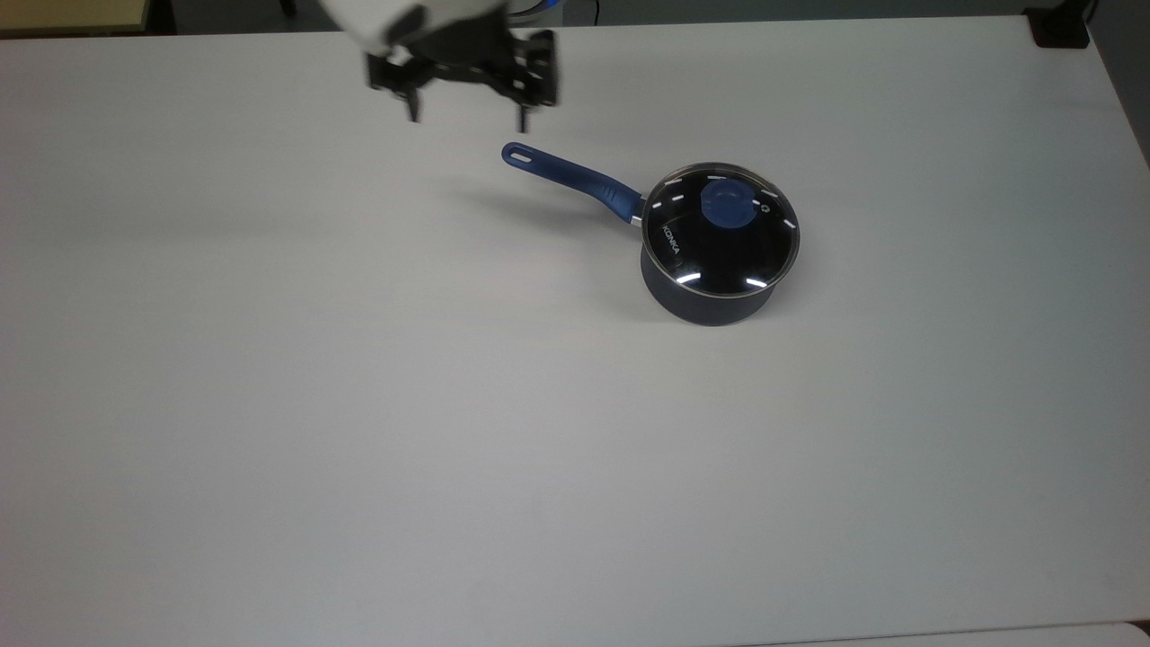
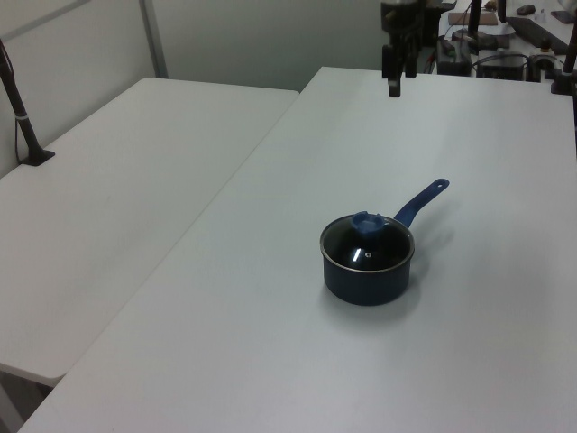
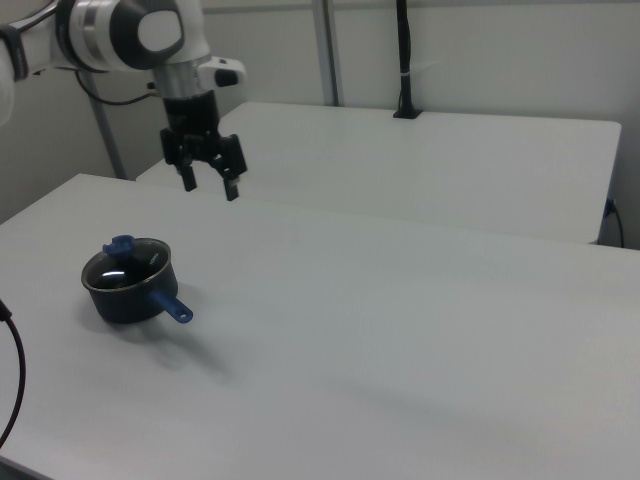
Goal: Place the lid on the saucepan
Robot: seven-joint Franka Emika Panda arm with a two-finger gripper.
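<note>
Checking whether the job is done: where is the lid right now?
The lid sits on top of the saucepan, right of centre in the top view, with the open gripper away at the top view's upper left.

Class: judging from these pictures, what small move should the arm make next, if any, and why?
Probably just retreat and stop. The lid already sits level on the saucepan, and the gripper is open, empty, and raised well away, beyond the handle's tip.

white table [image 1: 359, 404], second table [image 2: 108, 180], black pole [image 3: 403, 60]
</note>
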